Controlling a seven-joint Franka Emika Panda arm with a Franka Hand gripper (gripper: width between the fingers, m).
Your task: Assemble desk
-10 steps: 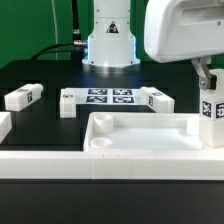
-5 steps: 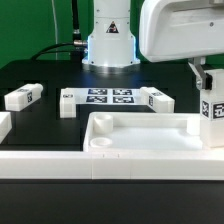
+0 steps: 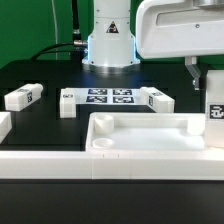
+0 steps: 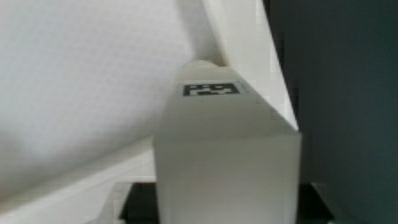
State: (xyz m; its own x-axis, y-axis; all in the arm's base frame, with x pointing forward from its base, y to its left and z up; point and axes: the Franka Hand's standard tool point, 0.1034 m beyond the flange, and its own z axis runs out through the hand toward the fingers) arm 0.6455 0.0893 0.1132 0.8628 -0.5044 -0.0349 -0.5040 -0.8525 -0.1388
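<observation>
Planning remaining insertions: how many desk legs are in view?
4, by the exterior view: one leg lies far left, one at the marker board's left end, one at its right end, one upright in the pincer. Others could be hidden.

You had open table (image 3: 50, 125) on the exterior view's left, between the far-left leg (image 3: 20, 97) and the desk top (image 3: 140, 142). The top's hollow lay bare inside its rim. Behind it, a second leg (image 3: 67, 101) and a third leg (image 3: 156, 99) flanked the marker board (image 3: 110, 97). The held leg (image 3: 215, 112), clamped in the gripper (image 4: 222, 205), blocked the top's corner at the exterior view's right. The rail (image 3: 40, 165) barred the near edge.
</observation>
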